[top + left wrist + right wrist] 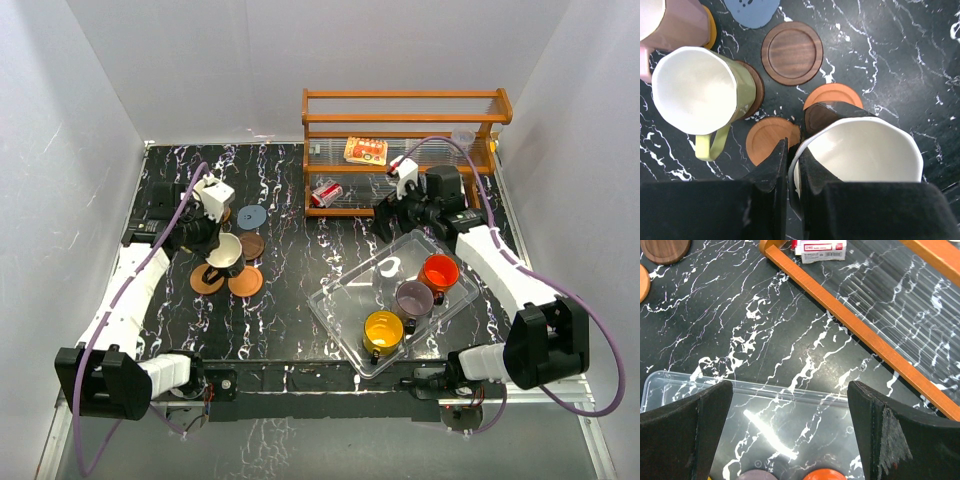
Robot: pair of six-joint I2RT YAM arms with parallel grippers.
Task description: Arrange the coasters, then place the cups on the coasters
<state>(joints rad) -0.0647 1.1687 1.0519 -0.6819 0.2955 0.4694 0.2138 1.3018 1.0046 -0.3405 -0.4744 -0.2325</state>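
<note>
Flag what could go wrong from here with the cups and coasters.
1. The left gripper pinches the black cup by its rim alone; the cup could tilt or slip when set down.
2. The handle of the olive cup reaches near the bare orange coaster; lowering the black cup there might knock it.
3. The right gripper hangs open over the clear tray, where the mauve cup and orange-red cup stand close together; a finger could nudge the neighbour.

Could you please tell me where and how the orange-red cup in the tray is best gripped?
Probably pinch the rim wall of the orange-red cup from above, one finger inside, one outside, on its far side. It stands upright, mouth open, in the clear tray; the mauve cup crowds its near left, and the open right end effector hovers beyond it.
</note>
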